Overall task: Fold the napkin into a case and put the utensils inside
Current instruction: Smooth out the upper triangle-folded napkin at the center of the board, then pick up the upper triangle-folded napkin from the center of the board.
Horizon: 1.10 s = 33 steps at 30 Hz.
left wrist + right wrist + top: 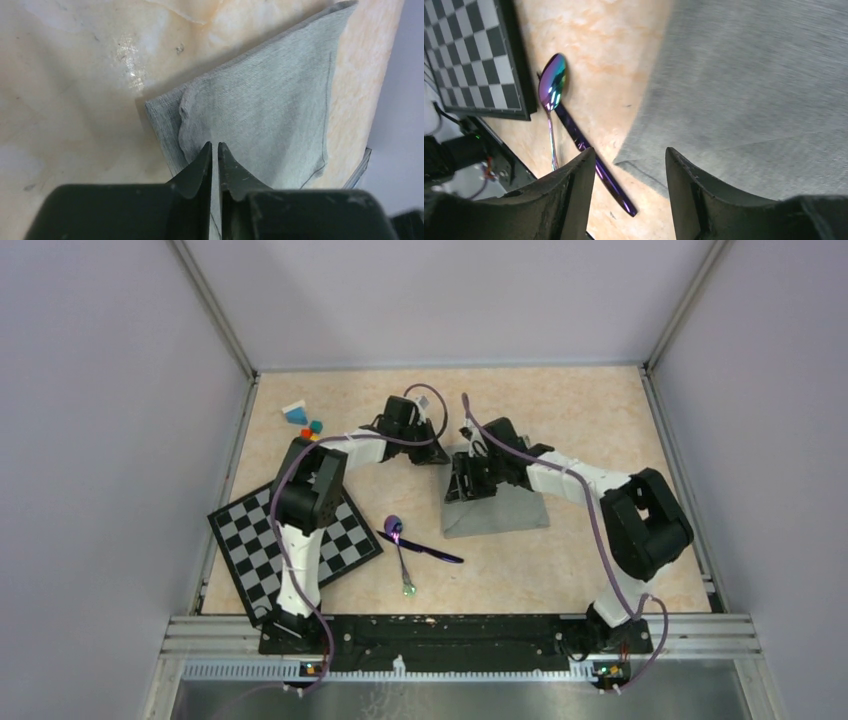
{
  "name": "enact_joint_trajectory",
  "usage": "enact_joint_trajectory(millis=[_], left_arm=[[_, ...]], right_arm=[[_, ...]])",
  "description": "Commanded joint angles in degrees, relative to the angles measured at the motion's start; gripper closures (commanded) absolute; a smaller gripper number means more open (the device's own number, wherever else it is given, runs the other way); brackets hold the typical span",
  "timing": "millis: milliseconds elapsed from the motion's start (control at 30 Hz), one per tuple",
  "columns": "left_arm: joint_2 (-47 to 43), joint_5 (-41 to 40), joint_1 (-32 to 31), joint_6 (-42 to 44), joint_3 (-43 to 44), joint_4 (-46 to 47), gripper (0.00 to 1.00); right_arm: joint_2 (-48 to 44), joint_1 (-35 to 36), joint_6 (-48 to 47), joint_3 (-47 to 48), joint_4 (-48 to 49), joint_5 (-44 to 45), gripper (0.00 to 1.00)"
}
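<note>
The grey-green napkin [505, 512] lies partly folded on the table, right of centre. My left gripper [432, 452] is at its far left corner. In the left wrist view the left gripper [213, 146] is shut to a thin slit with the napkin [270, 100] running up between its jaws. My right gripper [466, 485] hovers over the cloth's left edge. In the right wrist view the right gripper [630, 152] is open and empty above a corner of the napkin [764, 90]. The spoon [393, 527] [552, 80] and the dark stick [430, 550] [589, 150] lie crossed left of the cloth.
A black-and-white checkered board [260, 540] [474, 55] lies at the left, under the left arm. Small coloured blocks [303, 420] sit at the far left. Grey walls enclose the table on three sides, and the arms' base rail runs along the near edge.
</note>
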Motion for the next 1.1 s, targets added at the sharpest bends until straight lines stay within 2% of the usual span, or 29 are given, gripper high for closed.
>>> enact_joint_trajectory(millis=[0, 133, 267, 433, 567, 700, 867, 1000, 1067], left_arm=[[-8.63, 2.43, 1.75, 0.07, 1.37, -1.70, 0.85], [-14.74, 2.92, 4.34, -0.64, -0.27, -4.03, 0.73], [-22.84, 2.90, 7.59, -2.11, -7.02, -3.83, 0.64], [-32.57, 4.31, 11.76, -2.33, -15.66, -3.36, 0.61], [-37.49, 6.42, 14.32, -0.53, -19.83, -4.92, 0.60], [-41.71, 6.02, 15.75, 1.63, -23.21, -6.44, 0.60], [-43.98, 5.92, 17.15, 3.50, -26.13, -7.42, 0.60], [-44.26, 7.60, 18.92, 4.13, -27.69, -7.27, 0.60], [-44.53, 8.39, 19.59, 4.38, -28.11, -7.26, 0.60]], right_arm=[[-5.34, 7.96, -4.02, 3.16, -6.79, 13.90, 0.45], [-5.24, 14.98, -2.94, 4.96, -9.84, 23.81, 0.45], [-1.88, 20.66, -1.33, 9.33, -14.85, 35.47, 0.47], [4.13, 23.87, 0.15, 16.04, -20.90, 41.05, 0.64], [6.35, 24.60, 1.63, 18.34, -22.43, 41.32, 0.72], [7.81, 25.11, 2.30, 19.66, -23.89, 41.88, 0.65], [10.36, 25.31, 2.67, 21.39, -25.13, 41.49, 0.64], [11.77, 25.31, 3.21, 21.46, -25.16, 42.20, 0.76], [12.47, 25.32, 3.41, 21.59, -25.36, 42.42, 0.78]])
